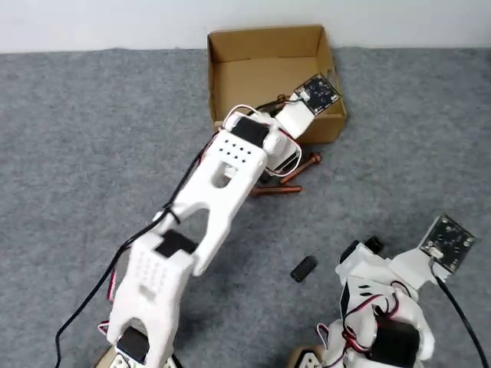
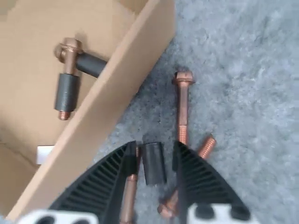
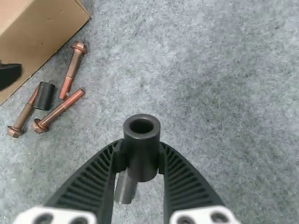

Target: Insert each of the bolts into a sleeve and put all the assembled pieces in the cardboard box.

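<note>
My left gripper (image 2: 155,148) hangs about half open near the middle of the table's (image 1: 77,153) far edge, just outside the box's (image 2: 114,88) wall, with the loose sleeve (image 2: 153,163) lying right between my fingertips. Its long axis runs along my fingers, so closing should pinch it across its round side. Inside the box lie two assembled pieces (image 2: 67,86), their heads side by side. Three bolts (image 2: 182,105) lie on the table around the loose sleeve: one with its head pointing away from me, two slanting close by, partly under my fingers. My left arm is far nearer these than my right. Toward the near right corner, my right gripper (image 3: 140,156) is clamped on the held sleeve (image 3: 141,135), its bore open toward my wrist. From there the bolts lie well off toward the box, so I judge a bolt has to be brought to this bore
</note>
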